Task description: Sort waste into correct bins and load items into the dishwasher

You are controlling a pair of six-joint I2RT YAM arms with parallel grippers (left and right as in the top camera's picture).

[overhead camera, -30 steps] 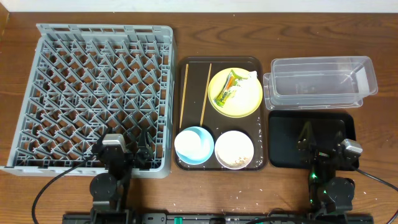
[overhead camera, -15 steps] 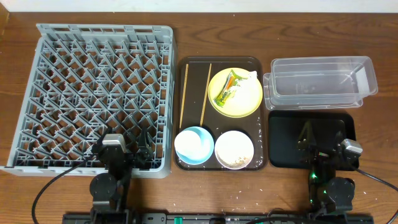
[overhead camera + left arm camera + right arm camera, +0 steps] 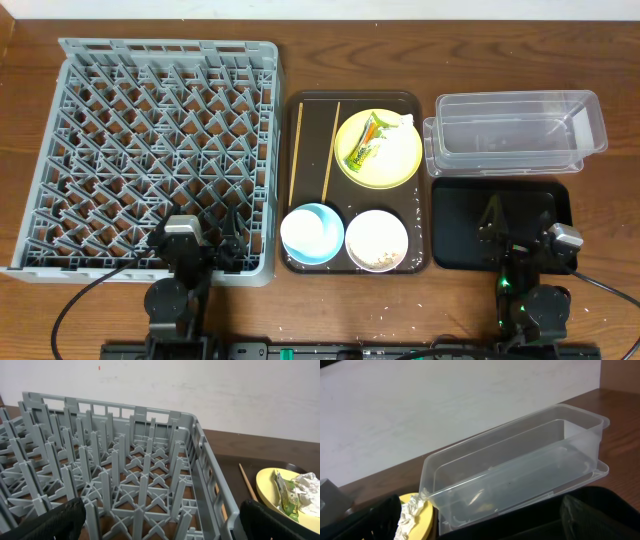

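Waste lies on the plate (image 3: 395, 165): a wrapper (image 3: 366, 142) and a tissue (image 3: 403, 121). I judge both light and limp, so I pinch each at a raised fold. Crumbs (image 3: 380, 258) lie in the white bowl (image 3: 377, 235); they look too fine to pinch. Chopsticks (image 3: 296, 152) lie flat on the brown tray (image 3: 312, 120). They are thin, stiff and likely to roll, so I take them mid-length. The blue bowl (image 3: 312, 233) looks rigid and smooth; I grip its rim. The left gripper (image 3: 197, 247) hovers over the rack (image 3: 150, 120), the right gripper (image 3: 518, 235) over the black tray (image 3: 455, 220). Both are spread wide and hold nothing. The tub (image 3: 515, 130) stands on the desk (image 3: 320, 300) just beyond.
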